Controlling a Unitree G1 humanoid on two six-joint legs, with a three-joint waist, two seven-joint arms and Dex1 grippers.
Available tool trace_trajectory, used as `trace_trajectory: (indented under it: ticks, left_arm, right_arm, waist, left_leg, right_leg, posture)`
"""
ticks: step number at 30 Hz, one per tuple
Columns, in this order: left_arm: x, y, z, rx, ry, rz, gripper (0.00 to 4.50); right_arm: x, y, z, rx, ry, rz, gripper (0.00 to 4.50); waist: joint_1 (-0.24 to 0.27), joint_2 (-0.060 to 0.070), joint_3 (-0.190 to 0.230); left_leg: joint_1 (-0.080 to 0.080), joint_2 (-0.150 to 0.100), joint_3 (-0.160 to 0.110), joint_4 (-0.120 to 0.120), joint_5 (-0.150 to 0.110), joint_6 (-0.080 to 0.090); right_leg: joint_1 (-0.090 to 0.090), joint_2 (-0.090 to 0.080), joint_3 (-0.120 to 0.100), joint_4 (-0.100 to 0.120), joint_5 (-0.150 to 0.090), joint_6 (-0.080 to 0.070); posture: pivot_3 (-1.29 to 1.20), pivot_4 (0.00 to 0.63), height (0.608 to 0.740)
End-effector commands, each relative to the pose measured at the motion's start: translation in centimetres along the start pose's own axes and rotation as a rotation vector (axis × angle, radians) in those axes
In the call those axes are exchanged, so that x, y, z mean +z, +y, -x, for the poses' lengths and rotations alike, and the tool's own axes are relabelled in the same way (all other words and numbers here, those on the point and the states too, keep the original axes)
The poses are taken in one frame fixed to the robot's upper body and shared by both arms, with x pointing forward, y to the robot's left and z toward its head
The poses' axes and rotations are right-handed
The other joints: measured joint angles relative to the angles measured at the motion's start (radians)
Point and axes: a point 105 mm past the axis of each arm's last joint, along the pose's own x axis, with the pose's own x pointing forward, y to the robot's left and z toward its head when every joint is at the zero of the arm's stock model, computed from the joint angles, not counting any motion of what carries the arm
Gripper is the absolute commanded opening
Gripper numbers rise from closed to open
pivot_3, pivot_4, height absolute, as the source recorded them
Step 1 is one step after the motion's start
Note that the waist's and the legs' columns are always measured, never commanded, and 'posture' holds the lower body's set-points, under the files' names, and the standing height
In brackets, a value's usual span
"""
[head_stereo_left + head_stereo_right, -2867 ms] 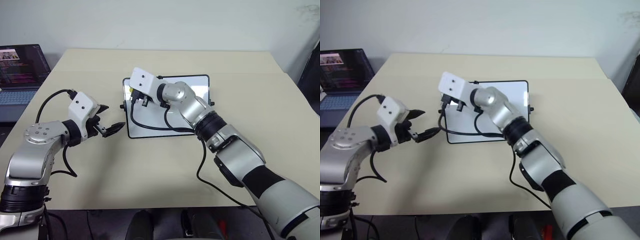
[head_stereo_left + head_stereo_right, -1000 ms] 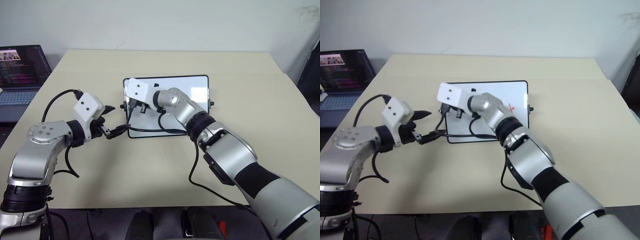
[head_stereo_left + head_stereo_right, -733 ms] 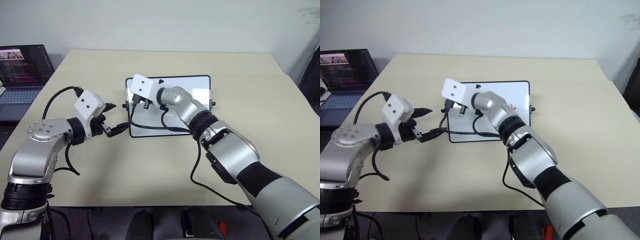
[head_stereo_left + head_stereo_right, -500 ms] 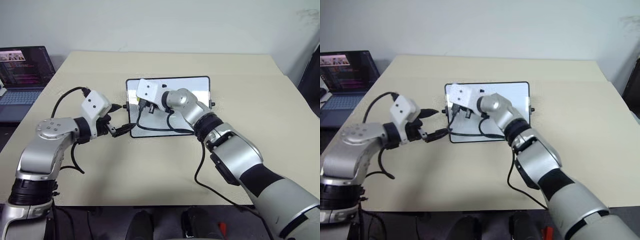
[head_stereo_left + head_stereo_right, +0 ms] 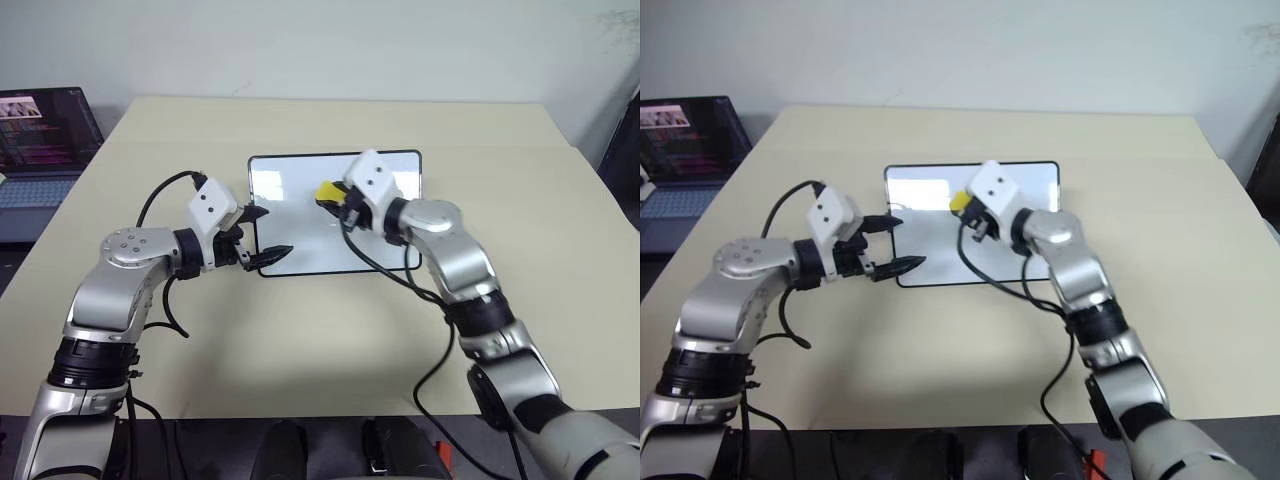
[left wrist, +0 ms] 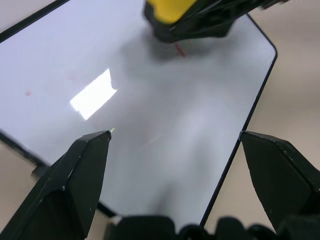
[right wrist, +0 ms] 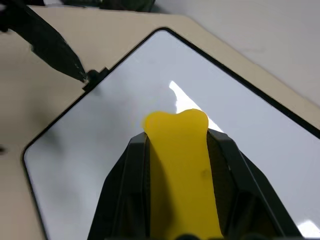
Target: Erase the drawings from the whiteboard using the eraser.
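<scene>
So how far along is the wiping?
Most of the whiteboard looks clean. The right claw is shut on the eraser, over the board's upper middle. Left: a red mark just by the eraser. The left claw, open, sits at the board's left edge.

**Board at centre, grippers on either side**

The whiteboard point(image 5: 300, 215) lies mid-frame on the table point(image 5: 560, 250). The left gripper point(image 5: 262, 234) sits at its lower-left edge. The right gripper point(image 5: 335, 200) is over the board's upper middle with the eraser point(image 5: 327, 191), possibly touching it. A laptop point(image 5: 40, 135) sits far left.
</scene>
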Motion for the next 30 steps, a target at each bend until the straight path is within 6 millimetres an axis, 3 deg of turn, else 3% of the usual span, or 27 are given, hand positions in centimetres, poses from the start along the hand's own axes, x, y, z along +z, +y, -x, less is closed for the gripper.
trace_trajectory:
  ticks: [1,7,10,13,20,27,30]
  left_arm:
    - [1.4,0.1,-0.1,-0.013,-0.043,-0.046,4.5]
    - [1.7,-0.3,-0.4,-0.047,-0.051,-0.049,4.5]
    - [1.6,-0.2,-0.3,-0.036,-0.043,-0.047,4.5]
    - [1.3,-0.2,-0.2,-0.023,-0.028,-0.044,4.5]
    - [0.8,-0.2,0.5,-0.004,0.004,-0.03,4.5]
    - [0.4,-0.9,0.8,-0.044,0.027,-0.024,4.5]
    - [0.5,-1.0,0.7,-0.049,0.025,-0.028,4.5]
  right_arm:
    - [0.3,-0.4,4.4,-0.091,0.012,0.005,1.2]
    - [-3.3,2.4,8.3,-0.047,0.182,0.005,1.2]
    - [-4.8,2.5,8.7,-0.064,0.248,0.056,1.2]
    - [-4.7,2.1,8.5,-0.073,0.256,0.095,1.2]
    - [-1.5,1.7,5.4,-0.055,0.132,0.094,1.2]
    - [0.4,-1.8,0.4,-0.145,0.086,0.177,1.2]
    - [0.2,-2.9,-1.7,-0.168,0.094,0.209,1.2]
  waist:
    - [0.001,0.0,0.0]
    - [-0.004,0.0,0.0]
    - [-0.006,0.0,0.0]
    - [-0.006,0.0,0.0]
    - [-0.007,0.0,0.0]
    - [-0.003,0.0,0.0]
    - [-0.003,0.0,0.0]
  left_leg:
    - [0.0,0.0,0.0,0.0,0.0,0.0]
    - [0.004,-0.003,0.002,0.001,0.0,0.0]
    - [0.008,-0.003,0.001,0.001,0.0,0.0]
    - [0.008,-0.002,0.002,0.001,0.0,0.0]
    - [0.007,-0.002,0.001,0.001,0.0,0.0]
    - [0.007,-0.002,0.001,0.001,0.0,0.0]
    - [0.007,-0.002,0.002,0.002,0.0,0.0]
  right_leg:
    - [0.0,0.0,0.0,0.0,0.0,0.0]
    - [0.003,0.002,0.001,0.001,0.0,0.001]
    - [0.006,0.006,0.001,0.0,-0.001,0.001]
    - [0.006,0.008,0.0,0.001,-0.001,0.002]
    - [0.006,0.008,0.001,0.0,0.0,0.001]
    - [0.006,0.008,0.001,0.0,0.0,0.0]
    - [0.006,0.008,0.001,0.0,0.0,0.0]
  posture:
    - [0.0,0.15,0.74]
    - [0.0,0.15,0.74]
    - [0.0,0.15,0.74]
    - [0.0,0.15,0.74]
    - [0.0,0.15,0.74]
    - [0.0,0.15,0.74]
    - [0.0,0.15,0.74]
